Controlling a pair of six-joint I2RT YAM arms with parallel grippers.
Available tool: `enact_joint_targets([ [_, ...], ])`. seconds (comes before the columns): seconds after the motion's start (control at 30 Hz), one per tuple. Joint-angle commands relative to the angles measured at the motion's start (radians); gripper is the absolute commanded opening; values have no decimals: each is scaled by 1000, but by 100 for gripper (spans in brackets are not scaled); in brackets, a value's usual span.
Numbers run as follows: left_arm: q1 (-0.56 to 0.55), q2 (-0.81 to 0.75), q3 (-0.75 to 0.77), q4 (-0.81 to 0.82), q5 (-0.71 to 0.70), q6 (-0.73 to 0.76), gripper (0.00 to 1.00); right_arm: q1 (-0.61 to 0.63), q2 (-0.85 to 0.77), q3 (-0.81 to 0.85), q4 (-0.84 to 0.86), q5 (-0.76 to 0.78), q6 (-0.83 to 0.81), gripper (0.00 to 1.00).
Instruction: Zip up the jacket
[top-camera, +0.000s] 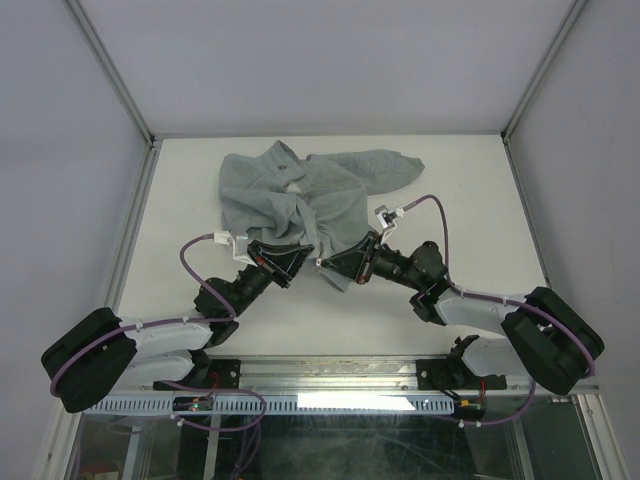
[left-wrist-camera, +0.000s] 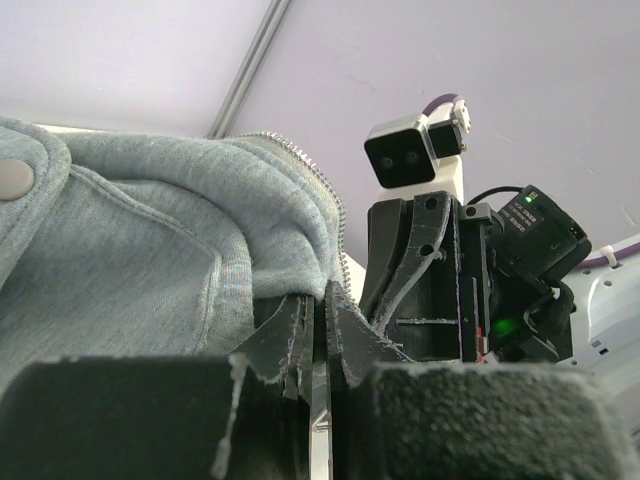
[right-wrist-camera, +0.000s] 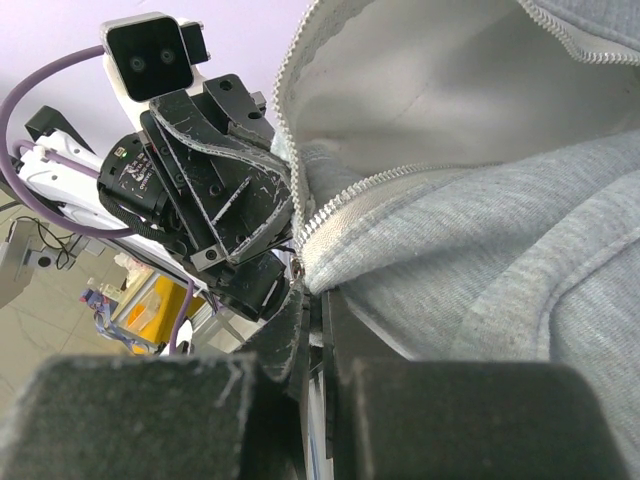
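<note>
Pinching the jacket (top-camera: 300, 195) hem, left gripper (top-camera: 290, 262) and right gripper (top-camera: 337, 264) clamp their jaws beside each zipper edge (right-wrist-camera: 400, 180), likely aligning the bottom ends; the jacket lies rumpled on the surface (top-camera: 470, 220).

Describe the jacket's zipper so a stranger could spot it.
On the white table lies one rumpled grey jacket. Where its whiter lining shows, the zipper is the row of silver teeth edging the fabric, the only shiny line there.
</note>
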Motion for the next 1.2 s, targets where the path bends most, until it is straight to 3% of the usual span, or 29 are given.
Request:
enact_joint_targets([
  [0.0,-15,-24,18,70,11,11,0,9,-24,38,92,-4,6,0],
  [0.73,-15,-69,14,-31,43,36,0,8,-65,46,36,49,20,0],
  [1.17,-26,-86,21,-63,15,40,0,18,-78,91,-90,54,3,0],
])
